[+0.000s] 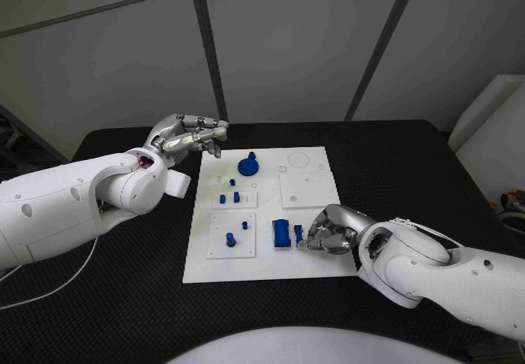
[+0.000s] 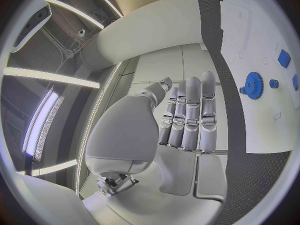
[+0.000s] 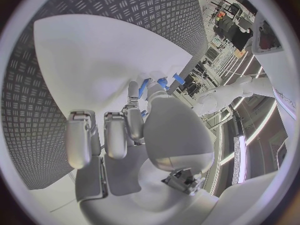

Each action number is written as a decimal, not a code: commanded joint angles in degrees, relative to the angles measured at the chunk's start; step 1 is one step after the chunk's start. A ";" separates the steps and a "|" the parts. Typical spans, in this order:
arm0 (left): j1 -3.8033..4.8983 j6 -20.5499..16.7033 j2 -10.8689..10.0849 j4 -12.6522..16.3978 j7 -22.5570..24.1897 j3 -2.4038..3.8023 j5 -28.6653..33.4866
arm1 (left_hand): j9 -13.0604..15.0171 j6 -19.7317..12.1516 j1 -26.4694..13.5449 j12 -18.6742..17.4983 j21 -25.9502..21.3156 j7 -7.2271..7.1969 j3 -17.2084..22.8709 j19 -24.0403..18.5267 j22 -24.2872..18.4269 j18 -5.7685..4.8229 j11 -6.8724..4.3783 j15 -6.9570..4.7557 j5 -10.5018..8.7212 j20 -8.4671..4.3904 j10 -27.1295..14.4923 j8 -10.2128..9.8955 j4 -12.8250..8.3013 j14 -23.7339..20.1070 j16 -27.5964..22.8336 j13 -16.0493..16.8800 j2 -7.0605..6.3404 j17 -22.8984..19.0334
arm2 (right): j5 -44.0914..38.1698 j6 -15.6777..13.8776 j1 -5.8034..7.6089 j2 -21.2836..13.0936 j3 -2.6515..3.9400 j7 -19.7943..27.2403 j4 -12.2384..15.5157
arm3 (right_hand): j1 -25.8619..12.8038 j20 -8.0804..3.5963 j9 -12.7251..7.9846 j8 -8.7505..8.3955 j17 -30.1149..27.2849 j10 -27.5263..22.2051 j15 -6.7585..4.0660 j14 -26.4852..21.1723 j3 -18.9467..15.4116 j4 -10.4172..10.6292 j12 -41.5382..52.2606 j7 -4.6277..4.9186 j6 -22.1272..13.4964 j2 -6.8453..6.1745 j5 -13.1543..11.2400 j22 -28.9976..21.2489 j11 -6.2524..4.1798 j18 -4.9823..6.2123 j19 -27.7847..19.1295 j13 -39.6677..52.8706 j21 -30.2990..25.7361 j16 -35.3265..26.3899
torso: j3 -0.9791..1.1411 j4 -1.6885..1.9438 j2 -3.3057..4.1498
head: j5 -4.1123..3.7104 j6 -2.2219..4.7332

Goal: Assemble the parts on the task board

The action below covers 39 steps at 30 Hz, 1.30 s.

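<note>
Head view step: your right hand (image 1: 328, 231) is reaching the blue block (image 1: 281, 232) on the task board's (image 1: 309, 262) near right, fingers curled; hold unclear.
Left hand (image 1: 188, 135): hovering far left, holding nothing.
Next: secure that block.

text: none legible | labels: none | numbers: none | signs: none

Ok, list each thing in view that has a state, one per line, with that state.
left hand: raised at the board's far left corner, holding nothing
right hand: fingers curled at a small blue part on the board
task board: flat on the table
blue gear: sitting on the board
blue block: lying on the board beside the right hand
</note>
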 commanded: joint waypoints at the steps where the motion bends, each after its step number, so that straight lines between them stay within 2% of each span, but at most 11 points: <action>1: 0.05 0.47 0.06 -0.06 0.45 0.03 0.09 | -0.02 -0.34 0.05 0.20 -0.38 -0.12 -0.20 -0.02 -0.09 -0.10 -0.10 -0.09 0.20 0.28 -0.47 0.36 -0.08 -0.38 -0.10 0.09 0.44 -0.10 | 2.60 -2.20 0.07 -0.78 0.01 5.80 0.95 | 0.22 -0.23 -0.07 -0.19 7.89 -0.38 -0.07 4.65 -0.63 0.09 -1.18 0.34 -0.85 -0.03 0.64 12.79 0.34 -0.36 3.43 2.75 -0.71 -0.19 | -0.07 0.02 -0.13 | -0.19 0.22; 6: 0.03 0.47 0.11 -0.15 0.47 0.02 0.09 | -0.02 -0.34 0.05 0.20 -0.38 -0.12 -0.20 -0.02 -0.09 -0.10 -0.10 -0.09 0.20 0.28 -0.47 0.36 -0.08 -0.38 -0.10 0.09 0.44 -0.10 | 8.62 -4.56 0.93 -1.85 0.04 14.86 0.97 | 0.83 0.39 -0.80 -1.95 4.54 -3.12 0.80 3.77 -1.38 0.30 -5.78 1.66 -3.61 -0.05 1.72 9.92 1.45 0.78 0.10 -0.12 -4.76 -2.51 | -0.21 0.06 -0.44 | -0.27 0.54; 10: -0.11 0.30 0.24 -0.35 0.64 0.00 0.59 | -0.02 -0.36 0.03 0.22 -0.40 -0.12 -0.22 -0.01 -0.10 -0.10 -0.10 -0.08 0.20 0.28 -0.49 0.36 -0.07 -0.39 -0.09 0.10 0.43 -0.11 | 18.55 -5.86 2.21 -1.75 0.06 24.93 -1.68 | 2.63 1.33 -1.77 -4.11 0.13 -6.97 1.83 2.52 -1.69 -0.03 -12.22 3.11 -6.26 0.29 2.71 6.39 2.63 2.11 -3.89 -4.35 -9.89 -5.97 | -0.41 0.09 -0.94 | -0.37 0.89; 13: -0.43 -0.18 0.61 -0.76 1.06 -0.03 1.89 | -0.02 -0.39 -0.05 0.33 -0.75 -0.12 -0.40 -0.48 -0.22 -0.16 -0.09 0.01 0.19 0.36 -0.57 0.42 -0.05 -0.79 -0.20 0.13 0.31 -0.24 | 29.65 -6.28 3.17 -0.77 0.09 32.53 -6.03 | 6.01 2.19 -2.68 -6.03 -8.82 -14.80 2.70 -0.47 -1.01 -1.14 -25.50 4.20 -8.23 1.07 3.96 -0.92 3.75 4.61 -11.71 -13.47 -20.56 -13.79 | -0.71 0.18 -1.72 | -0.28 1.37; 17: -0.70 -0.93 1.33 -1.75 1.82 -0.06 3.39 | -0.05 -0.70 -0.24 0.50 -3.58 0.12 -0.73 -4.56 -1.36 -0.48 0.31 0.74 0.21 0.99 -1.21 0.55 0.17 -4.65 -3.36 0.09 0.26 -2.10 | 43.54 -5.44 4.53 1.40 0.13 39.70 -12.68 | 10.75 3.57 -3.71 -7.57 -32.58 -24.39 4.22 -12.18 0.87 -2.31 -40.44 5.59 -9.79 1.95 3.52 -17.33 5.23 8.92 -28.93 -24.84 -45.00 -38.18 | -1.00 0.12 -2.56 | -0.41 1.97; 20: -0.86 -2.01 2.08 -2.98 2.83 -0.07 5.61 | -0.10 -1.40 -0.53 -0.74 -7.72 0.59 -0.71 -9.53 -3.64 -0.82 1.02 1.87 0.15 2.03 -2.55 0.49 0.63 -7.60 -8.64 -0.91 0.30 -5.20 | 52.27 -4.74 5.45 3.50 0.24 44.12 -18.15 | 13.08 4.96 -4.87 -8.30 -38.28 -25.89 5.75 -17.71 2.34 -2.03 -47.82 6.44 -10.01 2.13 2.88 -21.77 6.30 8.77 -32.25 -32.91 -51.72 -48.60 | -1.10 0.02 -3.07 | -0.42 2.52; 23: -0.97 -3.36 3.17 -4.80 4.04 -0.07 8.42 | -0.09 -2.36 -1.01 -3.02 -13.97 0.47 -0.84 -14.59 -8.33 -0.63 1.61 2.99 -0.03 3.88 -2.55 0.31 1.48 -8.16 -17.07 -2.96 0.07 -9.96 | 57.52 -3.91 5.91 6.19 1.18 47.49 -23.55 | 14.88 7.16 -7.02 -10.24 -44.67 -25.04 8.35 -24.13 4.26 -1.01 -55.70 7.09 -9.87 1.40 2.51 -27.82 7.88 8.15 -37.37 -43.14 -60.66 -60.25 | -1.12 -0.19 -3.47 | -0.36 3.37; 30: -1.68 -7.01 7.19 -10.55 6.91 -0.07 13.67 | -0.13 -4.12 -1.65 -11.20 -25.57 -1.59 -3.47 -25.16 -20.25 0.24 4.44 7.54 -0.49 9.17 -3.51 -1.93 3.36 -12.06 -36.84 -6.39 -0.31 -18.24 | 61.82 -2.36 6.22 12.91 2.70 52.68 -34.97 | 14.42 11.20 -12.57 -15.32 -56.23 -22.71 11.64 -25.73 6.63 0.38 -65.67 7.74 -8.81 0.31 1.78 -39.51 9.66 9.20 -37.24 -60.93 -73.77 -75.83 | -1.01 -0.44 -4.19 | -0.28 5.78; 32: -2.03 -8.17 8.48 -12.08 7.58 -0.06 14.52 | -0.17 -4.86 -1.92 -13.78 -25.75 -2.41 -6.08 -30.78 -25.28 -0.19 5.40 8.40 -0.48 9.87 -5.09 -3.17 3.82 -13.89 -41.39 -6.39 -0.15 -20.38 | 62.49 -1.99 6.24 14.53 3.07 53.62 -37.62 | 13.47 11.95 -14.41 -15.54 -59.18 -22.84 12.46 -25.83 6.29 -0.13 -67.30 7.61 -9.32 0.48 1.55 -42.78 10.47 9.41 -37.42 -64.22 -77.14 -78.73 | -0.93 -0.37 -4.24 | -0.15 6.36; 35: -2.56 -9.94 10.22 -13.87 8.38 -0.05 15.38 | -0.22 -6.24 -1.61 -17.68 -26.35 -3.00 -9.91 -39.35 -33.44 -0.81 5.31 9.03 -0.37 10.19 -7.63 -3.79 4.15 -15.23 -46.22 -6.39 0.85 -23.08 | 63.07 -1.56 6.25 16.44 3.60 54.60 -40.61 | 12.32 13.12 -17.03 -15.50 -63.50 -23.39 12.93 -26.70 5.73 -1.49 -69.19 7.35 -10.03 1.35 1.59 -47.33 11.46 9.23 -37.30 -67.96 -81.39 -81.97 | -0.96 -0.17 -4.12 | -0.09 7.25; 39: -3.12 -11.77 11.83 -15.44 8.76 -0.04 15.84 | -0.24 -7.34 -0.92 -19.74 -26.35 -2.89 -13.41 -40.13 -36.24 -1.20 4.30 9.25 -0.21 10.11 -9.01 -3.84 4.27 -15.14 -49.47 -6.46 2.27 -24.20 | 63.37 -1.22 6.26 17.79 3.90 55.23 -42.56 | 11.17 13.61 -19.39 -15.57 -67.13 -24.67 13.14 -27.63 4.84 -3.15 -69.50 7.26 -10.68 1.92 1.56 -51.13 11.74 9.19 -36.71 -70.80 -83.95 -82.25 | -0.90 0.10 -4.11 | -0.10 7.94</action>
